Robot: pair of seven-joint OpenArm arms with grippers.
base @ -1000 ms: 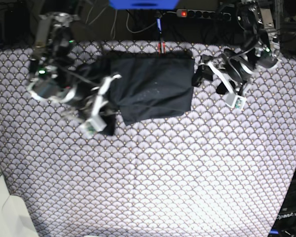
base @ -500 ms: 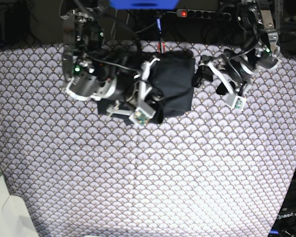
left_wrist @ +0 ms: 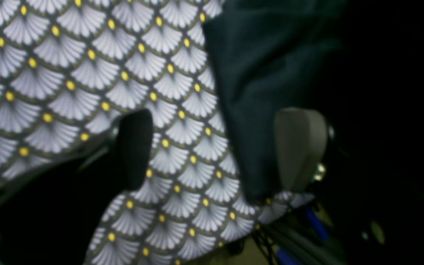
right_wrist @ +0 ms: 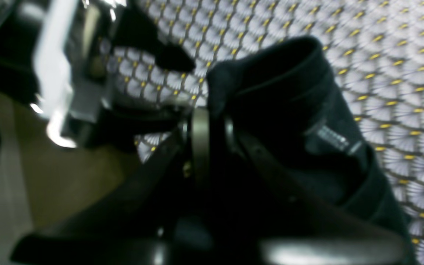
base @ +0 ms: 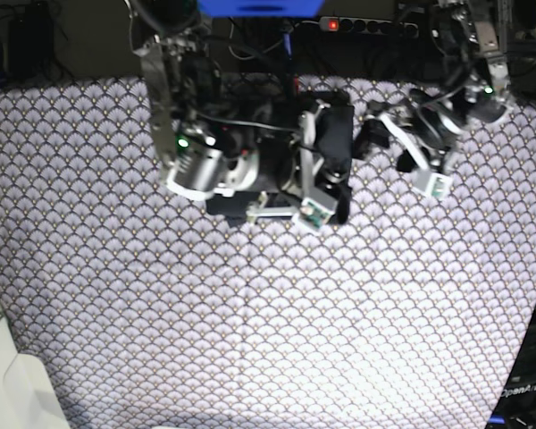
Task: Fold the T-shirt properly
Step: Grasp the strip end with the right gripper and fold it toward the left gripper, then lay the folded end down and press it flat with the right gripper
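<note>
Right gripper (base: 326,201) is clamped on a fold of the plain black soft cotton T-shirt (base: 332,143), lifting it over the garment's own body near the far edge of the white-and-grey scallop-patterned tablecloth (base: 268,313). In the right wrist view the dark cloth (right_wrist: 289,103) bunches right against the closed fingers (right_wrist: 200,143).

Left gripper (left_wrist: 215,147) hovers with jaws spread wide and holds nothing; the shirt's edge (left_wrist: 263,73) lies just beside one pale fingertip (left_wrist: 300,143).

Much of the shirt is hidden beneath the right arm, and both wrist views are blurred.
</note>
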